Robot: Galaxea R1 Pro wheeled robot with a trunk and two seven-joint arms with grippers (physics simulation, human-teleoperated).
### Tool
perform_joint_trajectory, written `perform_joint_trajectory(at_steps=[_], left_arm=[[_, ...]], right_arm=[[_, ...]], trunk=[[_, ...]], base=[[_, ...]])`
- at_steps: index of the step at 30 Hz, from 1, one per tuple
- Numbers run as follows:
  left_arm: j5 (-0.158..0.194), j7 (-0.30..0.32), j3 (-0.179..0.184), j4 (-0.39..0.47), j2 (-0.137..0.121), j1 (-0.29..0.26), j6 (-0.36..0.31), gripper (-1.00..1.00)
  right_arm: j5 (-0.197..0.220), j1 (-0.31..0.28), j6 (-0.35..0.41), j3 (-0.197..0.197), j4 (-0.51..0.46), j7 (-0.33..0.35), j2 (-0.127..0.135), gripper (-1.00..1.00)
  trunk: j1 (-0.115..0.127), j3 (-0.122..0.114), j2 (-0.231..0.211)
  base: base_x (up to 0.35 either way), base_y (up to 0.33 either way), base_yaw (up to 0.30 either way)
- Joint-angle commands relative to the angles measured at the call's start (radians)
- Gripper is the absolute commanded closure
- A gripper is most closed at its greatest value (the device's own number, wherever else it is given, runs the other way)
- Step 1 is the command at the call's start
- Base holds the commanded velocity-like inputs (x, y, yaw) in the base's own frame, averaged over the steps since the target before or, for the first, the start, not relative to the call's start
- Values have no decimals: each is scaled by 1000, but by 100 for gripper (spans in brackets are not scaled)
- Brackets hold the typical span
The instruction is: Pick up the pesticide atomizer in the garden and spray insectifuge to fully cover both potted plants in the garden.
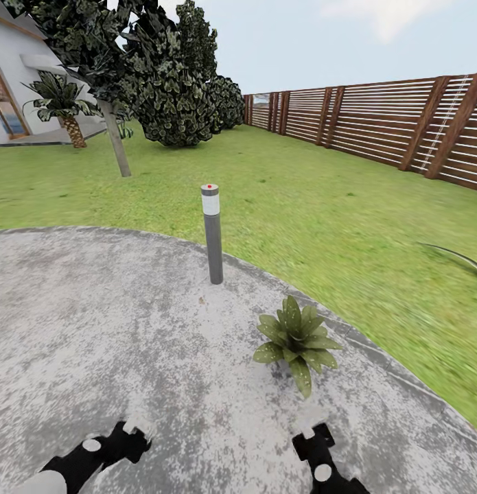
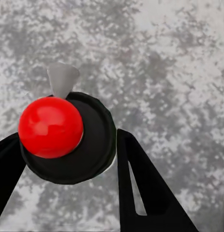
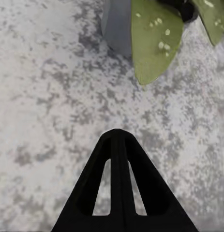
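The pesticide atomizer [image 2: 68, 145] has a black round cap, a shiny red knob and a grey nozzle tab. It sits between the black fingers [image 2: 141, 183] of my left gripper [image 2: 63, 140], which is shut on it above the mottled paving. My left gripper [image 1: 125, 439] is low at the left in the head view. One potted plant [image 1: 296, 339], a low rosette of olive-green leaves, stands on the paved round just ahead of my right gripper [image 1: 313, 436]. My right gripper [image 3: 119, 135] is shut and empty, with a speckled leaf [image 3: 153, 41] and the grey pot [image 3: 116, 24] close beyond it.
A grey bollard lamp [image 1: 212, 233] with a white band stands on the paving behind the plant. The paved round [image 1: 94, 329] ends in green lawn [image 1: 320, 199]. A brown slat fence [image 1: 389, 123] runs at the right; shrubs [image 1: 176, 89], a palm [image 1: 63, 103] and a house wall are at the back left.
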State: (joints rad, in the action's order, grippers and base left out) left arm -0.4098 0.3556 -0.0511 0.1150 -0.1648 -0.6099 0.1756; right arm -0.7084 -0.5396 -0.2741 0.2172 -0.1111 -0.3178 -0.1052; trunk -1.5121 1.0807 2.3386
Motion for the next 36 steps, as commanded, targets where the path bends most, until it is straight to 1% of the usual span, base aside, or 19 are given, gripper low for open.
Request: perform_joint_trajectory(at_steps=[1, 3, 4, 5, 6, 7, 9, 11, 12, 14, 16, 20, 21, 23, 24, 26, 27, 30, 36], left_arm=[[47, -30, -9, -2, 2, 18, 5, 100], [128, -94, -9, -4, 4, 53, 12, 100], [157, -119, -9, -4, 4, 72, 22, 100], [193, -149, -9, -4, 3, 105, 45, 100], [215, -169, -9, -5, 3, 125, 64, 100], [233, -190, -9, -5, 2, 138, 80, 100], [252, -226, -9, -8, 2, 151, 92, 100], [259, -240, -9, -14, 6, 171, 96, 100], [260, -243, -9, -15, 9, 177, 97, 100], [261, -245, -9, -17, 12, 183, 97, 100], [261, -246, -9, -25, 13, 186, 97, 100], [264, -285, -9, -42, 14, 194, 97, 100], [275, -299, -9, -43, 18, 195, 97, 100], [322, -315, -9, -44, 27, 199, 98, 100], [357, -322, -9, -44, 29, 201, 101, 100], [400, -326, -9, -45, 31, 203, 104, 100], [411, -327, -9, -45, 31, 207, 104, 100], [422, -328, -9, -45, 31, 213, 105, 100], [424, -328, -9, -44, 31, 214, 105, 100]], right_arm=[[53, 1, -43, 7, 32, -27, 21, 100], [212, 7, -88, 7, 65, -40, 73, 100], [274, 8, -97, 7, 72, -40, 99, 100], [317, 10, -103, 6, 77, -41, 136, 100], [332, 13, -104, 6, 79, -40, 157, 100], [339, 17, -105, 5, 80, -40, 169, 100], [345, 21, -106, 4, 82, -40, 172, 100], [346, 29, -106, 4, 83, -40, 167, 100], [346, 35, -106, 4, 83, -40, 160, -100], [346, 43, -106, 4, 83, -40, 148, -100], [346, 47, -106, 4, 83, -40, 145, -100], [346, 59, -106, 4, 83, -40, 140, -100], [346, 63, -106, 4, 83, -40, 134, -100], [346, 74, -106, 4, 83, -40, 120, -100], [346, 83, -106, 3, 83, -40, 114, -100], [345, 93, -106, 3, 83, -40, 109, -100], [345, 96, -106, 2, 83, -40, 108, -100], [345, 103, -106, 2, 83, -40, 102, -100], [346, 107, -106, 2, 83, -40, 95, -100]], trunk=[[0, 1, 0], [0, 1, 0], [0, 1, 0], [0, 1, 0], [0, 1, 0], [0, 1, 0], [0, 1, 0], [0, 1, 0], [0, 1, 0], [0, 1, 0], [0, 1, 0], [0, 1, 0], [0, 1, 0], [0, 1, 0], [0, 1, 0], [0, 1, 0], [0, 1, 0], [0, 1, 0], [0, 1, 0]], base=[[0, 0, 0], [0, 0, 0], [0, 0, 0], [0, 0, 0], [0, 0, 0], [0, 0, 0], [0, 0, 0], [0, 0, 0], [0, 0, 0], [0, 0, 0], [0, 0, 0], [0, 0, 0], [0, 0, 0], [0, 0, 0], [0, 0, 0], [0, 0, 0], [0, 0, 0], [0, 0, 0], [0, 0, 0]])
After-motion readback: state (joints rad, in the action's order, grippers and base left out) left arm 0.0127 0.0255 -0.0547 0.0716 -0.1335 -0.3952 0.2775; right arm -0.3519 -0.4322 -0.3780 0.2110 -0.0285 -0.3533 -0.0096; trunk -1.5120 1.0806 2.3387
